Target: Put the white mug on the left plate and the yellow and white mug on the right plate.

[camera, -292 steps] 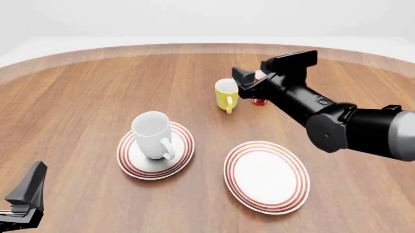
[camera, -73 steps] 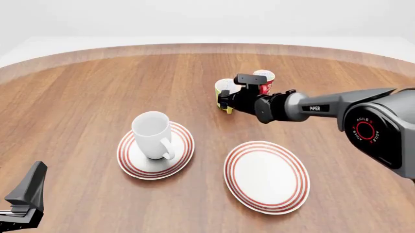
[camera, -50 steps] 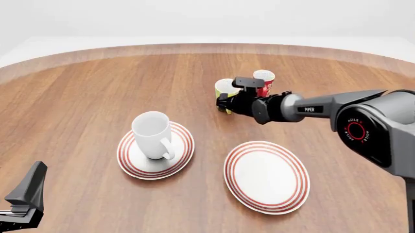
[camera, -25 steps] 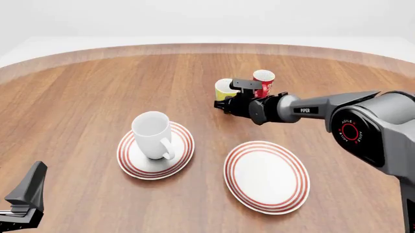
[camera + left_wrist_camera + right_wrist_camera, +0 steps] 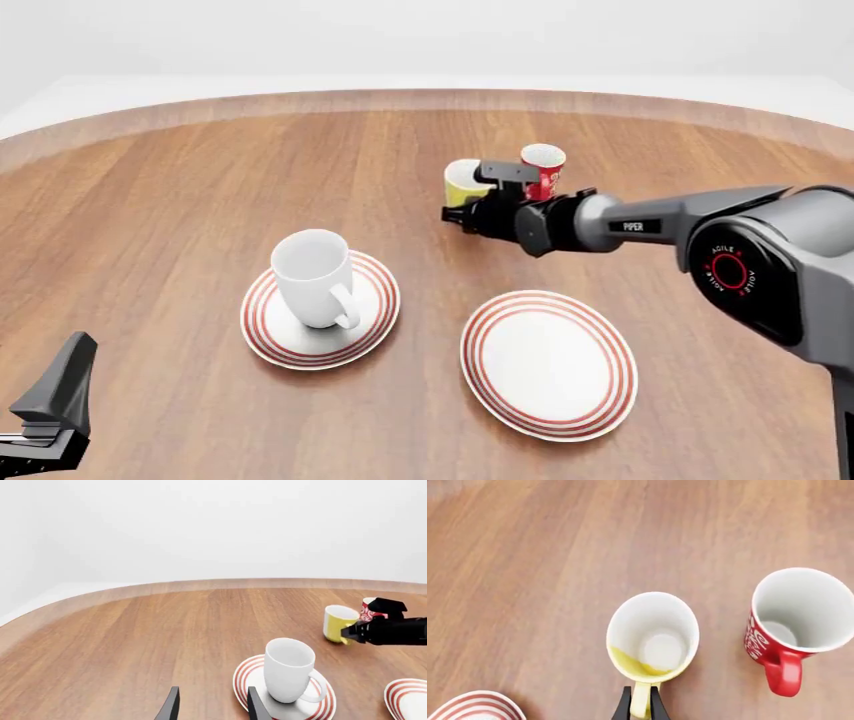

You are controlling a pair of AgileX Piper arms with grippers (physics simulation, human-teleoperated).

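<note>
— Where are the mugs?
— The white mug (image 5: 315, 277) stands upright on the left plate (image 5: 271, 336). The yellow and white mug (image 5: 463, 184) sits on the wooden table (image 5: 160, 200), beyond the bare right plate (image 5: 549, 363), beside a red patterned cup (image 5: 541, 166).
— And the grippers?
— The right gripper (image 5: 640, 709) pinches the yellow handle between narrow fingers. The left gripper (image 5: 210, 709) hovers near the left plate, fingers apart, holding nothing.

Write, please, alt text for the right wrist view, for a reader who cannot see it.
Seen from above, the right gripper has its fingers closed on the handle of the yellow and white mug, which stands upright on the wooden table. A red mug stands beside it, apart, and the edge of a red-ringed plate shows in one corner.
</note>
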